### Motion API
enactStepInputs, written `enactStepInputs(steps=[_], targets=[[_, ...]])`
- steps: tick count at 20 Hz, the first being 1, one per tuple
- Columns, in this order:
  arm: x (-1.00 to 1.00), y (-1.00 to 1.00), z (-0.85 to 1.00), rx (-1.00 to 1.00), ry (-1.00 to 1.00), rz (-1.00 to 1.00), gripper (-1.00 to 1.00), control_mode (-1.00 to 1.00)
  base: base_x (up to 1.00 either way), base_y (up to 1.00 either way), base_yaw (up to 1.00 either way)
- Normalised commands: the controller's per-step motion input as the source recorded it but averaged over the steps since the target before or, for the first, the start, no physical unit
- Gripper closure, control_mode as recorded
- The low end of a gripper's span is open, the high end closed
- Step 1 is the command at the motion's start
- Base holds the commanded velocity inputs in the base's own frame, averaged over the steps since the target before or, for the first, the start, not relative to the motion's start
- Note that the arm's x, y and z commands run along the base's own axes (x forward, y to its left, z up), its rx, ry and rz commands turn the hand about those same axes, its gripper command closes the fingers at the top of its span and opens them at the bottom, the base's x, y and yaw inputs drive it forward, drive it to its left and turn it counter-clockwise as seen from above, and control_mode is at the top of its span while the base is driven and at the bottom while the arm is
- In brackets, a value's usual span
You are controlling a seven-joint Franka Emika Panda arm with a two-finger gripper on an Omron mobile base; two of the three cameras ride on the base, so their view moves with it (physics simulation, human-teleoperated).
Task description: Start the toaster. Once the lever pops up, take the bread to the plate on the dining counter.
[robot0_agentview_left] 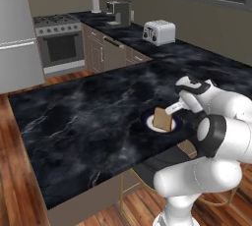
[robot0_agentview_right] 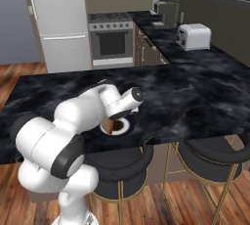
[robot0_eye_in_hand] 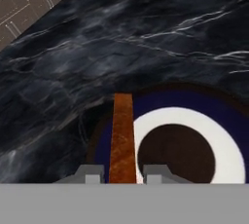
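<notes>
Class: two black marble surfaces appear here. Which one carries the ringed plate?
The broad black marble dining counter nearest the robot holds the blue-and-white ringed plate; the narrower black marble worktop along the wall carries the silver-white toaster.

Even, soft rendered light across the kitchen, nothing harsh. The black marble bench [robot0_agentview_left: 88, 117] takes a faint pale sheen. Edges are slightly soft and pixelated throughout; the hand view looks coarsest up close.
</notes>
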Motion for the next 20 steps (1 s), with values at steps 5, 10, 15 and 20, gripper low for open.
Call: enactStepInputs(steps=[5,10,15,20], targets=[[0.00,0.00,0.00,0.00,-0.02,0.00,-1.00,-1.00,0.00,0.00,0.00],[0.00,-0.01,0.00,0.00,-0.01,0.00,-1.00,-1.00,0.00,0.00,0.00],[0.00,-0.06,0.07,0.00,0.00,0.00,-1.00,-1.00,0.00,0.00,0.00],[0.03,0.00,0.01,-0.02,0.00,-0.01,-1.00,-1.00,0.00,0.00,0.00]])
